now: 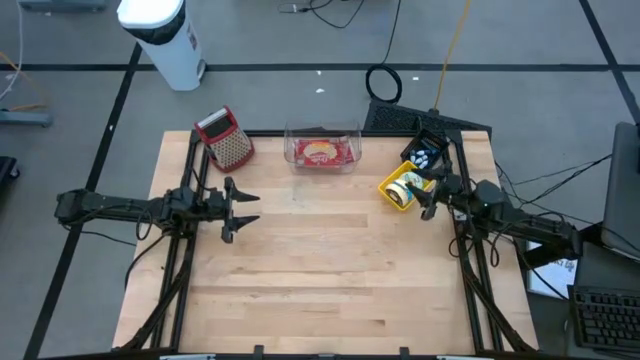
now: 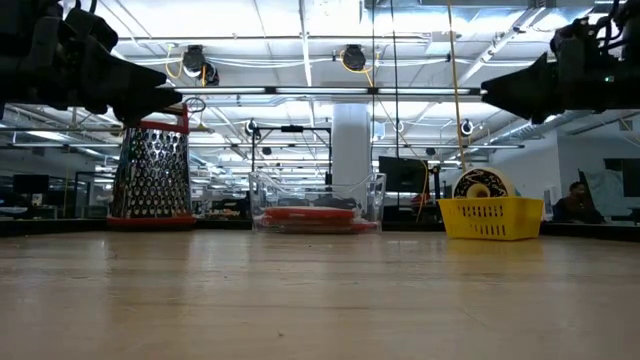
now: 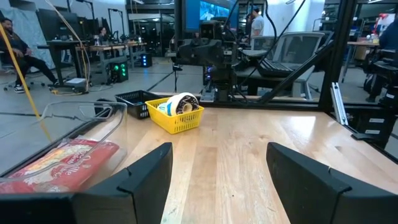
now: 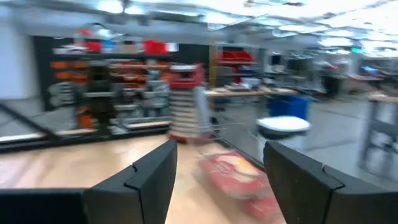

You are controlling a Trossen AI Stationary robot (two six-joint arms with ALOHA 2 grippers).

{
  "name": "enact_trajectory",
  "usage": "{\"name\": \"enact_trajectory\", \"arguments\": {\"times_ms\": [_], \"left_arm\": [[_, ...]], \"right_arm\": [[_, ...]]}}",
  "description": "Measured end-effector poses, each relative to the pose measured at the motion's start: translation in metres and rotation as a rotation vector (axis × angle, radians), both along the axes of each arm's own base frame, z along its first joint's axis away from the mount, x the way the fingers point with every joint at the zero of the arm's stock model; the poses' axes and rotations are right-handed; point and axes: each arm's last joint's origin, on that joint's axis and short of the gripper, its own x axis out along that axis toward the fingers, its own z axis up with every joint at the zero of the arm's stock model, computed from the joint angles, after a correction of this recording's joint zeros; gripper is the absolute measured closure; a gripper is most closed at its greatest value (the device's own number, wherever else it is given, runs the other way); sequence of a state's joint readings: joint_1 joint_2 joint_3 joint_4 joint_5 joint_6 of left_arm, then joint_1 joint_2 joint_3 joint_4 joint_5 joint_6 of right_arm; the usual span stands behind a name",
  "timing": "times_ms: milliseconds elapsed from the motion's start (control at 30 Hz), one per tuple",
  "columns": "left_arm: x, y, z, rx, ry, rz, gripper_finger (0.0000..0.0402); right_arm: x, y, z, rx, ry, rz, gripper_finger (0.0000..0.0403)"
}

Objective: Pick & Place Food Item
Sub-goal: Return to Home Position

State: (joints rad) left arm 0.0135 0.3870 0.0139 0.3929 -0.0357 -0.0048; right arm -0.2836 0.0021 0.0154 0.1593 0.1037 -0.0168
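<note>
left gripper [image 1: 246, 208]: fingers [image 3: 146, 177] spread apart, grasping nothing, raised above the left part of the table [image 1: 330, 280] and pointing toward its middle. right gripper [image 1: 428, 198]: fingers [image 4: 298, 177] likewise parted and empty, raised at the right side, just beside the yellow basket [image 1: 398, 187]. red popcorn bag [image 1: 322, 152]: lying flat inside the transparent bin [image 1: 322, 128], which stands at the middle of the far edge; the bag carries pale cursive lettering on a yellow and white patch, too slanted to read in the left wrist view. yellow basket: near the far right corner, holding a round white and dark item [image 3: 184, 103] whose label cannot be read. black basket [image 1: 425, 150]: just behind the yellow one, at the table's far right edge. metal grater with red top [image 1: 228, 140]: upright, left of the bin, near the far left corner, apart from the bin. white cylinder [image 1: 165, 35]: on the floor beyond the table. bare wood runs between the two grippers and on to the near edge; dark frame rails line both side edges.
</note>
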Motion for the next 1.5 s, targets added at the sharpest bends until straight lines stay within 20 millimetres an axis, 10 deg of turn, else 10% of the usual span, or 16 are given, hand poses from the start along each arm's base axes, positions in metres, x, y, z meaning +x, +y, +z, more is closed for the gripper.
{"name": "enact_trajectory", "arguments": {"times_ms": [1500], "left_arm": [[0.0000,0.0000,0.0001,0.000,-0.001,0.000,0.0144]], "right_arm": [[0.0025,-0.0023,-0.0059,0.145,0.011,-0.034,0.0172]]}}
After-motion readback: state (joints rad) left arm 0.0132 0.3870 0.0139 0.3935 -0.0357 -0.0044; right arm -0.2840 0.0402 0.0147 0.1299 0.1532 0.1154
